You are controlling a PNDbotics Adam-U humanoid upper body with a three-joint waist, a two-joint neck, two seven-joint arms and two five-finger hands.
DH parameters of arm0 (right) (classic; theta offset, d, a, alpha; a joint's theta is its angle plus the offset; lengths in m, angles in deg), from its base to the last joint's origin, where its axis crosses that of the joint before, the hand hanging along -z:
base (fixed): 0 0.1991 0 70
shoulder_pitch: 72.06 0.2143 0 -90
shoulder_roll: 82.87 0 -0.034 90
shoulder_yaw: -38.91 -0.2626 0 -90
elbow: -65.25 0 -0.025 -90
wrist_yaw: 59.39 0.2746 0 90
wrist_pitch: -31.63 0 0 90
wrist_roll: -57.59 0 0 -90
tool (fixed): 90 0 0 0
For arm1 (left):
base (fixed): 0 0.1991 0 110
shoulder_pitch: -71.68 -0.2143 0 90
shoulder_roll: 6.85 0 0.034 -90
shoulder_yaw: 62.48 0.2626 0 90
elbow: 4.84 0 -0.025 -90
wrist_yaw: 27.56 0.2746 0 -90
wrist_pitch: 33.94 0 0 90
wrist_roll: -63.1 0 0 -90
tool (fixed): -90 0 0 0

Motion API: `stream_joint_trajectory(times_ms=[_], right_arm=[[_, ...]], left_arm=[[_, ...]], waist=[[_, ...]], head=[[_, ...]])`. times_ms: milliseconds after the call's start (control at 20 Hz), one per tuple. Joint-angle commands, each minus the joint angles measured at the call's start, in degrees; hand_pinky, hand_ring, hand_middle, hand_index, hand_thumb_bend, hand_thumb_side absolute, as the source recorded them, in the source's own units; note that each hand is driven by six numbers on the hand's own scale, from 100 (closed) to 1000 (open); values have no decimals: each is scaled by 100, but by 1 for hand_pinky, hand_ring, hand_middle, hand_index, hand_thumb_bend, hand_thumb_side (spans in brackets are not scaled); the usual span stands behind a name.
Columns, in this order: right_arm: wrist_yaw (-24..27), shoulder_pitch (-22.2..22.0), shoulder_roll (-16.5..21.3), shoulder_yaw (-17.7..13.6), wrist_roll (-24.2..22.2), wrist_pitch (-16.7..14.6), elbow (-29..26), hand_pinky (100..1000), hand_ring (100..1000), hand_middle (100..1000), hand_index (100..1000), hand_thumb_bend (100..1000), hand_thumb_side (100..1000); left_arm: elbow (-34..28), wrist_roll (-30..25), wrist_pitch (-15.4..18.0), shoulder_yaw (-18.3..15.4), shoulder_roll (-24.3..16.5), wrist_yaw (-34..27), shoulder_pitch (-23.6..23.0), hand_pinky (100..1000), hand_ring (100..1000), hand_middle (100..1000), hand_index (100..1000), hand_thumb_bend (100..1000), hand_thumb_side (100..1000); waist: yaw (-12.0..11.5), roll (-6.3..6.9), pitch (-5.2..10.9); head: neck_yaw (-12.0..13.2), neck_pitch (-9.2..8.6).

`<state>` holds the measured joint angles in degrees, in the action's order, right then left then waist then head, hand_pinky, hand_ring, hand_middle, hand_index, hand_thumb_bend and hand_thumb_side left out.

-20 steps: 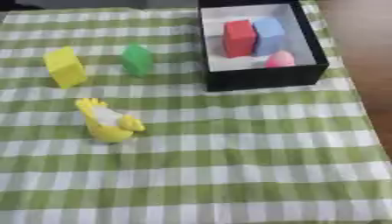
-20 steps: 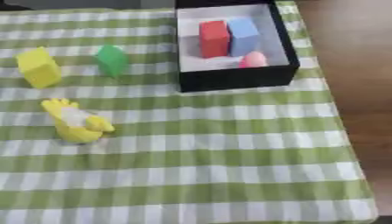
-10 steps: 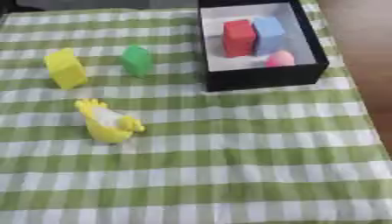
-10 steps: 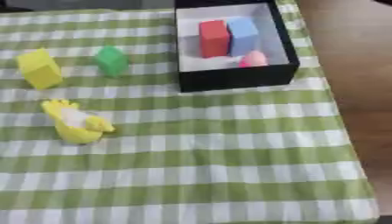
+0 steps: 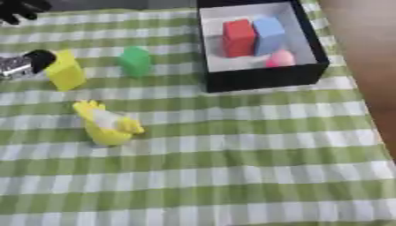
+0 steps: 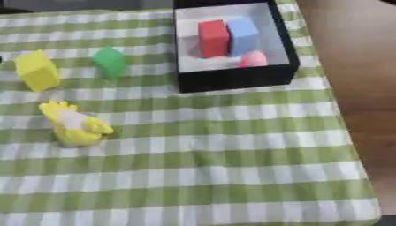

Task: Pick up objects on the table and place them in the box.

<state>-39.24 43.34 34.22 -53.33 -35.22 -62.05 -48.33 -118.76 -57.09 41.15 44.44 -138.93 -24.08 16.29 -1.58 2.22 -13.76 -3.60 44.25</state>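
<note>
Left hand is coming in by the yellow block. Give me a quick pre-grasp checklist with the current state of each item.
1. Left hand next to the yellow block: not yet, it is still high above the table.
2. Fingers ready around the block: not yet, the fingers are spread but still well above it.
3. Yellow block upright and free: ok, the green block stands apart from it.
4. Yellow chick toy out of the way: ok, it lies nearer the camera.
5. Room in the box: ok, bare floor shows beside the red block, blue block and pink piece.
6. Right hand: not in view.
</note>
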Motion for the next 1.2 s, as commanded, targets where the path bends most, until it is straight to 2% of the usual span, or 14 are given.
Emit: stream_joint_trajectory(times_ms=[50,300,550,950,1200], right_arm=[[-46,27,91,-53,-13,7,-101,916,750,613,803,100,193],[-53,15,48,-38,-31,17,-101,917,749,612,802,100,199],[-59,4,-2,-37,-29,31,-101,915,748,611,802,100,203],[-59,1,-82,-13,-18,81,-101,913,746,609,800,100,210],[-50,-24,-127,-3,-23,101,-101,913,744,606,798,100,216]], left_arm=[[-67,-178,-40,132,-127,139,183,838,850,871,886,379,415],[-67,-483,-276,486,-49,254,291,846,856,871,886,432,255],[-67,-1065,-442,827,32,373,330,851,862,868,869,458,121],[-67,-1749,-697,1244,295,754,547,860,870,875,877,479,121],[-67,-1937,-801,1465,546,1447,726,866,877,878,879,490,100]], waist=[[6,58,138],[18,47,128],[35,27,111],[37,23,109],[47,21,107]], head=[[16,-13],[21,-13],[48,-13],[109,-13],[128,-13]])
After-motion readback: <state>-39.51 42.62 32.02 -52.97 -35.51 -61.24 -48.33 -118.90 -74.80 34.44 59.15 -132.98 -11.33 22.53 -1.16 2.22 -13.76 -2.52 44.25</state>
